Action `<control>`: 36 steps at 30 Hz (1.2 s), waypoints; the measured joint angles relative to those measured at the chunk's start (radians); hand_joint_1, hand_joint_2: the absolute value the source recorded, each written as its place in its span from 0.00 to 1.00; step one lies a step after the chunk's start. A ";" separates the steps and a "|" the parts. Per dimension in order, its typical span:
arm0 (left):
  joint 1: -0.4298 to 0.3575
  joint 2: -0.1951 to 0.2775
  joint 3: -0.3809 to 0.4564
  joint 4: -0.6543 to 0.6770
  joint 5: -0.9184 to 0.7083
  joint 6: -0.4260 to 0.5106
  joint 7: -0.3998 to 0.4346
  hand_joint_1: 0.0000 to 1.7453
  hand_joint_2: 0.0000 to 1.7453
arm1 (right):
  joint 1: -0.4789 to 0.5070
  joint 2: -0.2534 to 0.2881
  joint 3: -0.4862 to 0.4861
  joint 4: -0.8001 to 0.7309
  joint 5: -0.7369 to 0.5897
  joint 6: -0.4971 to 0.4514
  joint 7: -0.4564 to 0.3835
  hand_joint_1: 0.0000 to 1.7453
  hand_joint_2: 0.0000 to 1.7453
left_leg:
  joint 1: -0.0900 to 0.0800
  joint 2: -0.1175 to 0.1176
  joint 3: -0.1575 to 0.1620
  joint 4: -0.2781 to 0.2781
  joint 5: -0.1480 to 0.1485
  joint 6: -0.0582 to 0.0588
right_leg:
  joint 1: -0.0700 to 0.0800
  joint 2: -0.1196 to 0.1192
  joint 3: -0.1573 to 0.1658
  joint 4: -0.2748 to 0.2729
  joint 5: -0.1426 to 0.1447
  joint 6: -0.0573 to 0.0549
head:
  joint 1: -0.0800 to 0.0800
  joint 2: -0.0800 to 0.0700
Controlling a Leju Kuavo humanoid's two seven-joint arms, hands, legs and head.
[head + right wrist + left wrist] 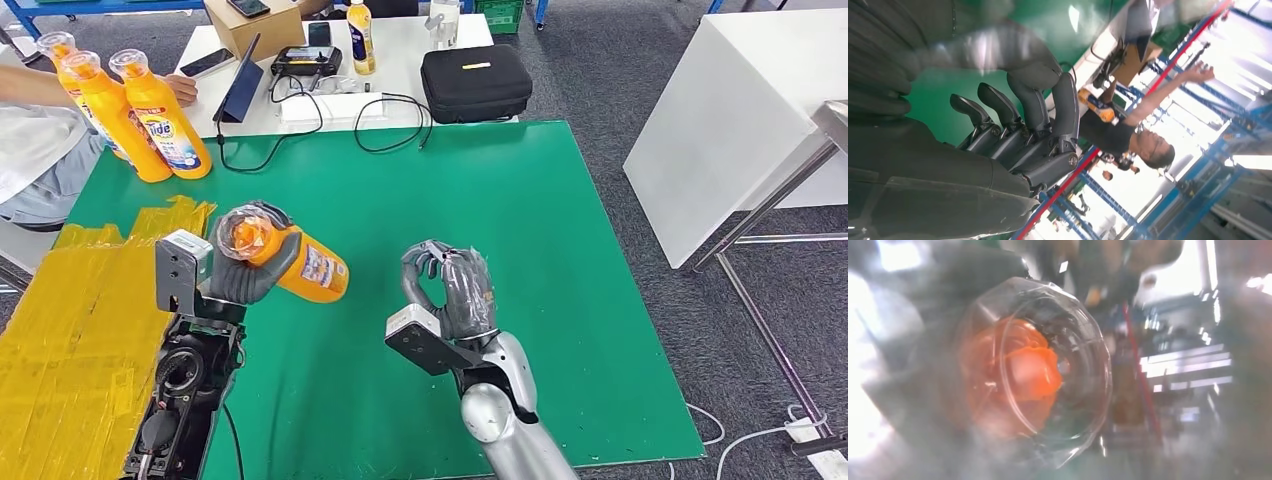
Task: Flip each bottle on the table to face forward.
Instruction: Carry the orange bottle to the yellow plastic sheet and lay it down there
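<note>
Right now the left hand (243, 275) grips an orange Tide detergent bottle (285, 255) near its clear-capped neck and holds it tilted above the green mat (560, 250), cap toward the robot and base pointing to about four o'clock. In the left wrist view the clear cap (1033, 372) sits close to the lens, with the orange nozzle inside, and the rest is blurred. The right hand (450, 290) hovers over the mat at about three o'clock from the bottle, well apart from it, holding nothing, its fingers (1013, 112) curled loosely inward.

Three more orange bottles (130, 115) stand together at the desk's far left corner, at about eleven o'clock from the held one, beside a person's arm (60, 90).

The risk I see lies in the grasp: the fingers wrap only the neck end, so the heavy body hangs out beyond them. A quick wrist turn could let the bottle slip or swing, and it might drop onto the mat. Setting it down near the three standing bottles could knock them over, or brush the arm resting there.
</note>
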 joint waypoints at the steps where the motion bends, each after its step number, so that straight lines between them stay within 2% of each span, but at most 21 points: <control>1: -0.001 0.001 0.005 -0.012 -0.025 0.022 0.001 1.00 1.00 | 0.009 -0.001 -0.007 -0.015 -0.003 -0.003 -0.003 1.00 1.00 | 0.000 0.000 0.000 0.000 0.000 0.000 | 0.000 0.000 0.000 0.000 0.000 0.000 | 0.000 0.000; 5: -0.003 0.004 0.024 -0.048 -0.107 0.094 0.004 1.00 1.00 | 0.044 -0.007 -0.038 -0.082 -0.023 -0.012 -0.015 1.00 1.00 | 0.000 0.000 0.000 0.000 0.000 0.000 | 0.000 0.000 0.000 0.000 0.000 0.000 | 0.000 0.000; 11: -0.005 0.008 0.045 -0.074 -0.142 0.120 0.004 1.00 1.00 | 0.072 -0.012 -0.067 -0.148 -0.040 -0.012 -0.022 1.00 1.00 | 0.000 0.000 0.000 0.000 0.000 0.000 | 0.000 0.000 0.000 0.000 0.000 0.000 | 0.000 0.000; 14: -0.005 0.008 0.047 -0.080 -0.190 0.163 0.004 1.00 1.00 | 0.078 -0.014 -0.076 -0.165 -0.043 -0.012 -0.022 1.00 1.00 | 0.000 0.000 0.000 0.000 0.000 0.000 | 0.000 0.000 0.000 0.000 0.000 0.000 | 0.000 0.000; 19: -0.011 0.009 0.048 -0.083 -0.389 0.311 0.013 1.00 1.00 | 0.088 -0.014 -0.082 -0.187 -0.050 -0.011 -0.025 1.00 1.00 | 0.000 0.000 0.000 0.000 0.000 0.000 | 0.000 0.000 0.000 0.000 0.000 0.000 | 0.000 0.000; 27: -0.012 0.015 0.048 -0.069 -0.619 0.450 0.036 1.00 1.00 | 0.107 -0.014 -0.087 -0.221 -0.069 0.002 -0.036 1.00 1.00 | 0.000 0.000 0.000 0.000 0.000 0.000 | 0.000 0.000 0.000 0.000 0.000 0.000 | 0.000 0.000; 32: -0.016 0.036 0.048 -0.011 -0.944 0.576 0.139 1.00 1.00 | 0.115 -0.014 -0.089 -0.241 -0.082 0.002 -0.042 1.00 1.00 | 0.000 0.000 0.000 0.000 0.000 0.000 | 0.000 0.000 0.000 0.000 0.000 0.000 | 0.000 0.000; 36: -0.025 0.061 0.048 0.061 -1.076 0.624 0.193 1.00 1.00 | 0.117 -0.018 -0.090 -0.252 -0.089 0.002 -0.047 1.00 1.00 | 0.000 0.000 0.000 0.000 0.000 0.000 | 0.000 0.000 0.000 0.000 0.000 0.000 | 0.000 0.000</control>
